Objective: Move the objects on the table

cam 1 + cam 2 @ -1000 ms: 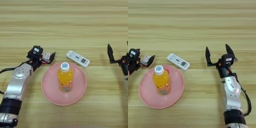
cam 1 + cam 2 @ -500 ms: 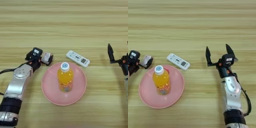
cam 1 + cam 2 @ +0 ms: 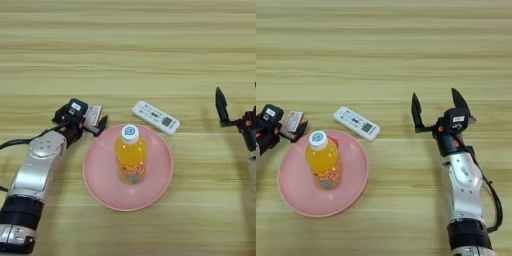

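bottle [image 3: 131, 156] on plate [image 3: 97, 182] | remote [image 3: 155, 117] beside | left gripper [image 3: 91, 121] open around packet [image 3: 92, 115]

Bright even light, faint soft shadows, slightly soft focus, perhaps mild glare on the table [image 3: 125, 55]

Orange-drink bottle [image 3: 131, 159] with white cap, upright at centre of pink plate [image 3: 97, 181]; white remote control [image 3: 155, 117] flat on table [image 3: 125, 55], angled, just beyond plate's far rim; small red-and-white packet [image 3: 92, 115] between open fingers of left gripper [image 3: 94, 121], beside plate's left rim
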### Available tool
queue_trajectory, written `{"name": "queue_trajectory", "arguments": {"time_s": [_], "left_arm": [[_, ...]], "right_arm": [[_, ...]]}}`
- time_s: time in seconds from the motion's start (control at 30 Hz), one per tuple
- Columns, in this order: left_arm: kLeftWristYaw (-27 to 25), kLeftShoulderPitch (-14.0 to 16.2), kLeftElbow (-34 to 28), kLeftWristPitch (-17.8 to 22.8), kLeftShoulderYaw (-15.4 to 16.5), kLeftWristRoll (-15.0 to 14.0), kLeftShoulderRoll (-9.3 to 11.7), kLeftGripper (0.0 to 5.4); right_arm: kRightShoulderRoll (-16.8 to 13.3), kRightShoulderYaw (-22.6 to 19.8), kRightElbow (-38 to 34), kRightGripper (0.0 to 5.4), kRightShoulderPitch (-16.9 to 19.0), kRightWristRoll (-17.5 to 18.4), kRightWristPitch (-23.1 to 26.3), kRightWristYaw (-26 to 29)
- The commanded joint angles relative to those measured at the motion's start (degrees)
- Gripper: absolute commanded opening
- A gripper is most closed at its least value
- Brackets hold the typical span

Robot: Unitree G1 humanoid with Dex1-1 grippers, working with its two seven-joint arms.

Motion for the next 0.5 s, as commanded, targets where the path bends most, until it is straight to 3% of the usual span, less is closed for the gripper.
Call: {"name": "queue_trajectory", "arguments": {"time_s": [0.03,0.5], "left_arm": [[0.04,0.43,1.34,1.01,0.05,0.87,0.65,5.39],[-0.55,-0.23,4.57,2.29,2.39,-0.25,1.32,5.39]], "right_arm": [[-0.14,-0.22,-0.62,5.4,0.22,0.41,0.6,0.42],[-0.33,-0.3,-1.42,5.4,0.73,0.73,0.85,0.64]]}}
